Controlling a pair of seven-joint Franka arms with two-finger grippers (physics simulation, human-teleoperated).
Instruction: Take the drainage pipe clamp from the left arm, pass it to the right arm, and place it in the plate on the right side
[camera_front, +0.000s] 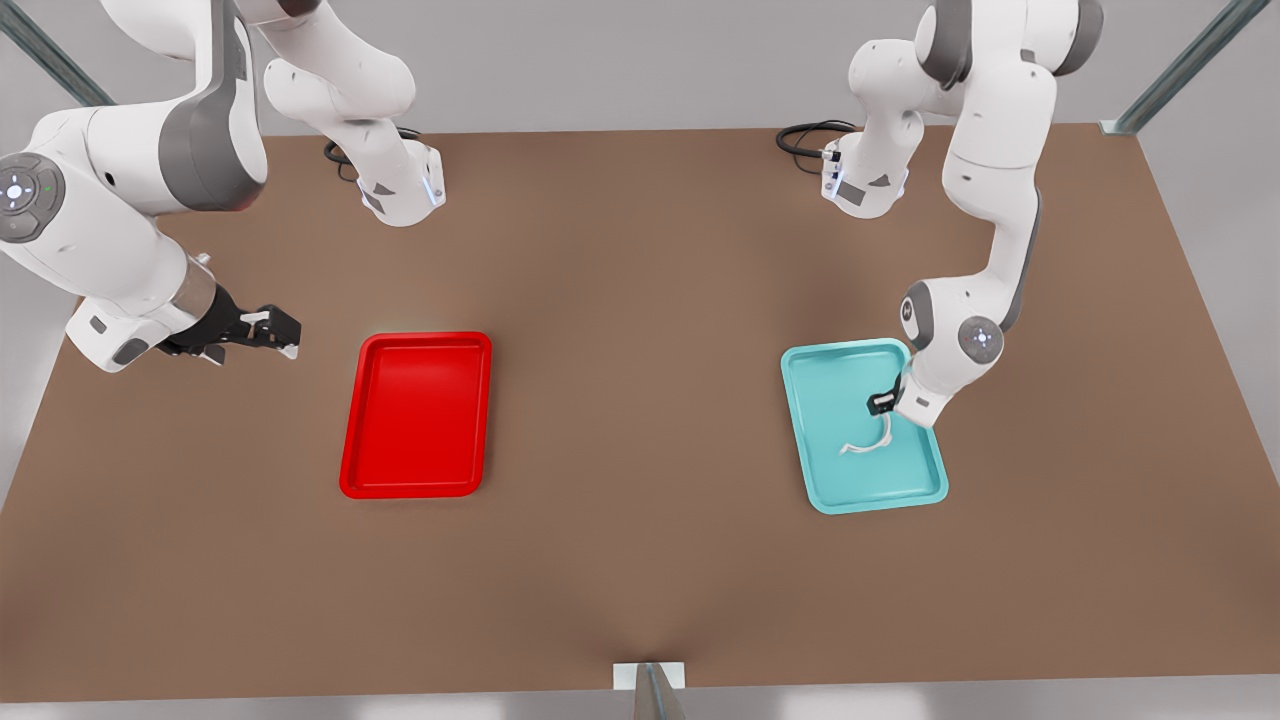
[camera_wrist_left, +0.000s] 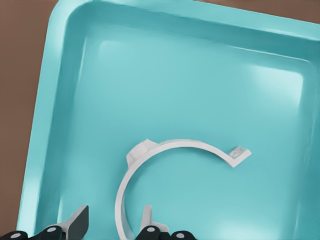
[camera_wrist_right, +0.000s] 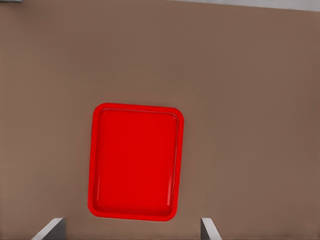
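A simulated robotics lab: a plain brown worktop (camera_front: 640, 560) under bare grey walls, two white arms (camera_front: 985, 200) (camera_front: 120, 210) bolted to its far edge with cables (camera_front: 805, 135) trailing, metal frame struts (camera_front: 1180, 70) at the corners, and two trays, red (camera_front: 418, 415) and teal (camera_front: 862, 425).

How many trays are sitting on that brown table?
2. A red tray lies toward the front view's left, near the waiting right gripper. A teal tray lies toward the front view's right, holding a white clamp under the left gripper.
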